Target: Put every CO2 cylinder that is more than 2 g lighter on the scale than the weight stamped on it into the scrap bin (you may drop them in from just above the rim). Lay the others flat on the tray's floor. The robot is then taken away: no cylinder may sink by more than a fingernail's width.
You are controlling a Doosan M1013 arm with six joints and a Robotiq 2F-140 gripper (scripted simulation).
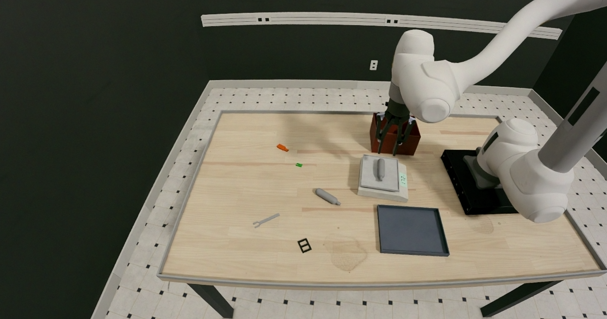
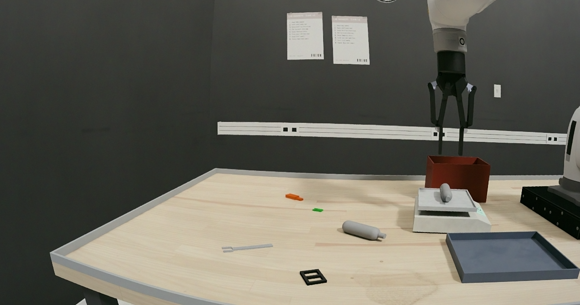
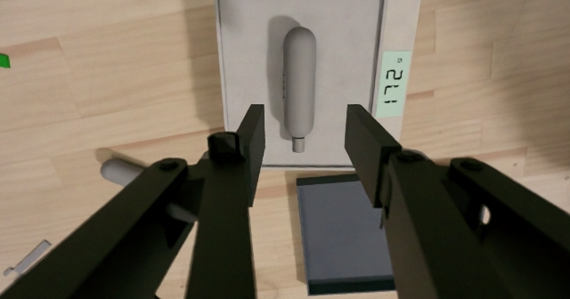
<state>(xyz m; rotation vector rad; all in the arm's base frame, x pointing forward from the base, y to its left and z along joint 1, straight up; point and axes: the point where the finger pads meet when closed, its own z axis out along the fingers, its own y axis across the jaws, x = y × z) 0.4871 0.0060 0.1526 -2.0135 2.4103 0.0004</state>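
A grey CO2 cylinder (image 1: 379,168) lies flat on the white scale (image 1: 383,177), also seen in the wrist view (image 3: 299,87). The scale's green display (image 3: 394,84) shows digits that I read as about 17.2 g. My gripper (image 1: 387,152) hangs well above the scale with its fingers apart and nothing between them (image 3: 305,112). In the exterior view it (image 2: 450,153) is above the rim of the red scrap bin (image 2: 457,177). A second grey cylinder (image 1: 326,196) lies on the table left of the scale. The dark blue tray (image 1: 410,230) stands empty in front of the scale.
The robot's black base plate (image 1: 475,181) is to the right of the scale. An orange piece (image 1: 282,148), a small green piece (image 1: 299,164), a grey wrench (image 1: 266,220) and a black buckle (image 1: 304,245) lie on the left half. A raised grey rim runs round the table.
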